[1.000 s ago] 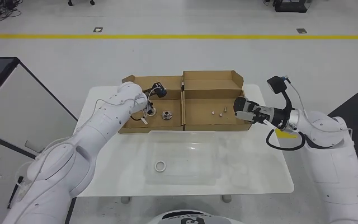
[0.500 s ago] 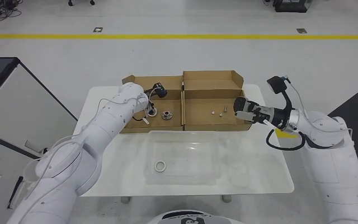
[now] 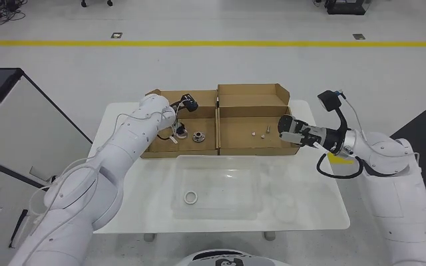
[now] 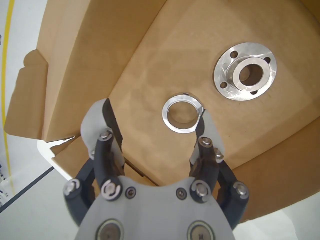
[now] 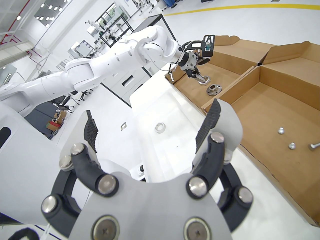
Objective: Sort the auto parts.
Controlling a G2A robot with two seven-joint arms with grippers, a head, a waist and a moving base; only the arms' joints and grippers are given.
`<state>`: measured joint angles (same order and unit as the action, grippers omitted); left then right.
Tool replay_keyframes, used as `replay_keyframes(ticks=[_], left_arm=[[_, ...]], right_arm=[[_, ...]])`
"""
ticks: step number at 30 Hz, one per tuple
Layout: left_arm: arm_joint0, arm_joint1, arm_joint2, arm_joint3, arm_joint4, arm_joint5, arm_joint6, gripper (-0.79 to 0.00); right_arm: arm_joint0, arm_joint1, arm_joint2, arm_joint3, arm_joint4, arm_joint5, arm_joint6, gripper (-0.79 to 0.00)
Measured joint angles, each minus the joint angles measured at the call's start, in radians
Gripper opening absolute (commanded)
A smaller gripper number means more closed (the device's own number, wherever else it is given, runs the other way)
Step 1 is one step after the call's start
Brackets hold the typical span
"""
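Note:
My left gripper (image 4: 154, 109) hangs open just above the floor of the left cardboard box (image 4: 82, 58). A plain steel ring (image 4: 181, 116) lies flat on that floor between the fingers, against one fingertip (image 4: 203, 117). A steel flange with bolt holes (image 4: 245, 74) lies beside it. In the top view the left gripper (image 3: 176, 135) is next to the flange (image 3: 198, 136). My right gripper (image 5: 152, 111) is open and holds nothing, by the right box's outer end (image 3: 287, 128). Another ring (image 3: 191, 197) lies in the clear tray (image 3: 233, 199).
The right cardboard box (image 3: 253, 96) holds two small nuts and a bolt, seen closer in the right wrist view. Both boxes stand side by side at the table's far edge. Bare white table (image 3: 133, 199) flanks the tray.
The left wrist has shifted slightly toward the back of the left box. The right arm has not moved.

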<state>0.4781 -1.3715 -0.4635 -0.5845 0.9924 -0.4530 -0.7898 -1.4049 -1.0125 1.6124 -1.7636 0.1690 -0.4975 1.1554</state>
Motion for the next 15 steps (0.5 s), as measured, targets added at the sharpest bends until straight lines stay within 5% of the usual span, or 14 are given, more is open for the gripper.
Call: replay_keyframes(ticks=[9, 15], left_arm=[[-0.035, 0.023, -0.064, -0.052, -0.014, -0.021, 0.014, 0.000], [-0.040, 0.081, -0.151, -0.201, -0.049, -0.183, -0.018, 0.000]], right_arm=[[0.000, 0.000, 0.000, 0.000, 0.000, 0.000, 0.000, 0.000], [0.000, 0.000, 0.000, 0.000, 0.000, 0.000, 0.000, 0.000]])
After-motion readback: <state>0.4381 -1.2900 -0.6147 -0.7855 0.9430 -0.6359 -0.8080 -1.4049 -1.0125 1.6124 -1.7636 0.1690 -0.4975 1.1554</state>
